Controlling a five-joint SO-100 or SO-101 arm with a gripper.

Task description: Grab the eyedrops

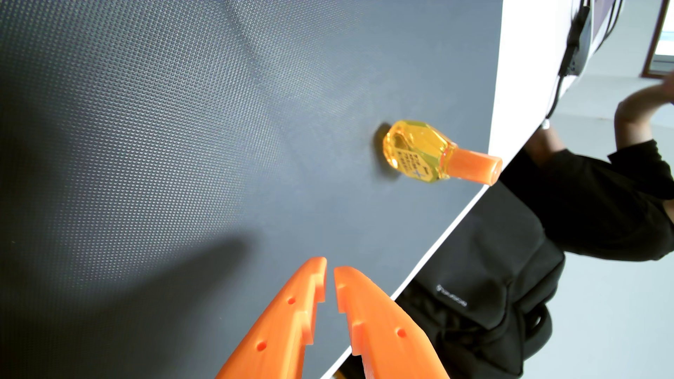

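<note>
Leftward in my wrist view lies the dark grey mat point(146, 145), finely dimpled, with a soft shadow across its lower part. It covers the worktop point(510, 91), whose white surface shows as a bare strip along the mat's right side and as a thin pale edge running diagonally down towards the bottom of the frame.

Moving right along the bottom, my gripper point(330, 269) comes up into the picture: two orange fingers point(284, 320) with stepped inner faces and small round holes. They stand narrow, the tips almost meeting with only a thin slit between them, and nothing is held. The tips hover over the mat, near its diagonal edge.

Further right and higher in the frame are the eyedrops point(419, 151), a small clear yellow bottle with printed text on its side and an orange cap point(476, 165). The bottle's base is against the mat, and the cap points right, towards the worktop's edge. It is well apart from my fingertips, up and to the right of them.

Beyond the worktop's edge, lower right, sits a black backpack point(474, 291) in front of a pale wall. At the far right a person point(601, 204) in a black top has an arm raised, the hand blurred. Dark cables point(572, 47) hang at the upper right.
</note>
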